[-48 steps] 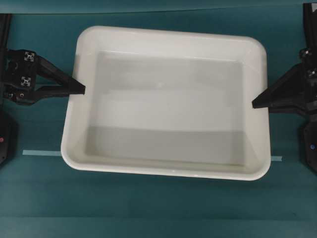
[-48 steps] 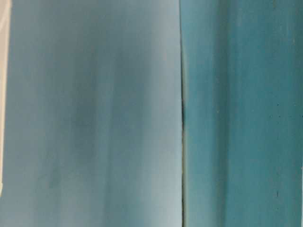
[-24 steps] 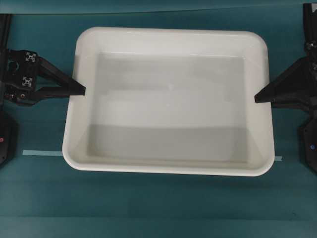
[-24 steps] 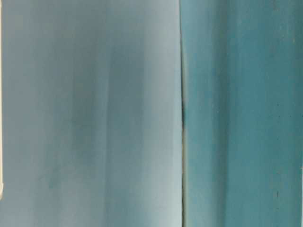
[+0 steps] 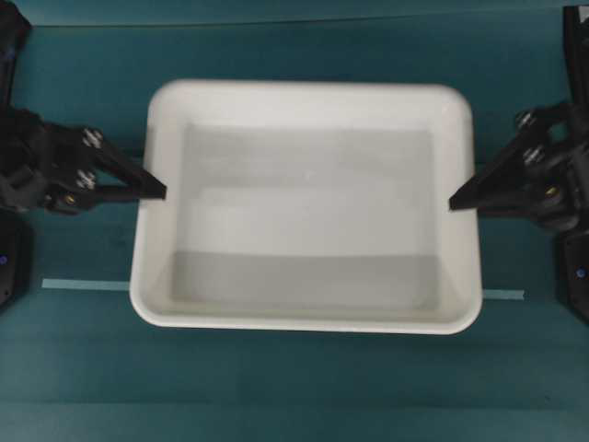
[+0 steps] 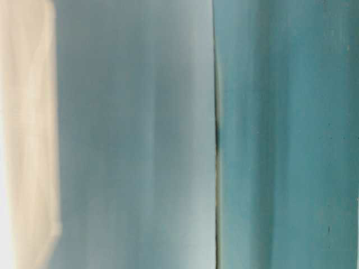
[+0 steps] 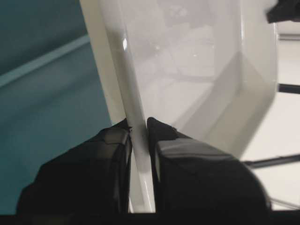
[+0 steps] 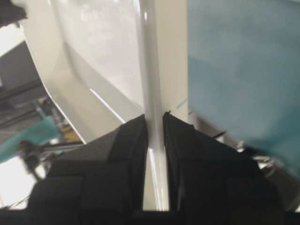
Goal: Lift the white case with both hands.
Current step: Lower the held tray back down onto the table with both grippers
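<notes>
A: Where was the white case [image 5: 304, 207]?

B: Mid-frame in the overhead view, over the teal counter [image 5: 294, 387], long sides running L–R. A thin pale tape strip [image 5: 85, 285] showed at both sides near its front edge.

A: And the tools?

B: Left tool [image 5: 158, 191] was pinched narrow on the L rim, right tool [image 5: 457, 203] likewise on the R rim. Wrist views showed one finger [image 7: 166, 140] inside and one outside the rim, both sides.
</notes>
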You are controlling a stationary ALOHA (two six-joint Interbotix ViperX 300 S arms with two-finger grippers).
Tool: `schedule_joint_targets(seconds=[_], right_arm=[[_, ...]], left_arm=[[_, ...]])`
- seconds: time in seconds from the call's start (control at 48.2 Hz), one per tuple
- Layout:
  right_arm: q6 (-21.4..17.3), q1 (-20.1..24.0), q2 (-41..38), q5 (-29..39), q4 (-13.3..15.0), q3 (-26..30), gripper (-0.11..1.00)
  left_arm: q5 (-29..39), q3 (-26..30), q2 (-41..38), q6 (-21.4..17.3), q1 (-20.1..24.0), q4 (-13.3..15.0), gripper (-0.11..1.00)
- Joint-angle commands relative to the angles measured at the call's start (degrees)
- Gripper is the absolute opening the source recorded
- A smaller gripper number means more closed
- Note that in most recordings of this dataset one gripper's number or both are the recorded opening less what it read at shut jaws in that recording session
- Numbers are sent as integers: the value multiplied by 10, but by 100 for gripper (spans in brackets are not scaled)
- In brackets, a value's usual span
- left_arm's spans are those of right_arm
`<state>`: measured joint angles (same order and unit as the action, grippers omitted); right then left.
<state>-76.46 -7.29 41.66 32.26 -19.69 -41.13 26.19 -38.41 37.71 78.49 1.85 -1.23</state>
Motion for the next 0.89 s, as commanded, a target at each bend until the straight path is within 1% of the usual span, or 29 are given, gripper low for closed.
schedule_joint_targets(seconds=[0.0, 0.124, 0.249, 0.332, 0.456, 0.622, 0.767, 0.871], right_arm=[[7, 2, -26, -49, 0, -14, 11], [7, 11, -38, -89, 0, -61, 11], [10, 17, -47, -116, 0, -92, 11], [22, 18, -56, -125, 2, -111, 10], [47, 18, -77, -142, 2, -130, 10], [57, 18, -113, -178, 2, -148, 10], [70, 22, -142, -218, 2, -167, 10], [72, 25, -161, -248, 2, -179, 10]], left_arm=[[-44, -10, -24, -1, 1, -3, 9], [-72, -41, -35, -1, 8, -4, 8], [-87, -68, -50, -1, 11, -4, 8], [-93, -83, -65, -1, 11, -3, 8], [-105, -108, -86, -1, 11, -3, 8], [-146, -134, -118, -1, 17, -4, 8], [-169, -155, -143, -1, 17, -3, 8], [-184, -169, -156, -1, 18, -4, 8]])
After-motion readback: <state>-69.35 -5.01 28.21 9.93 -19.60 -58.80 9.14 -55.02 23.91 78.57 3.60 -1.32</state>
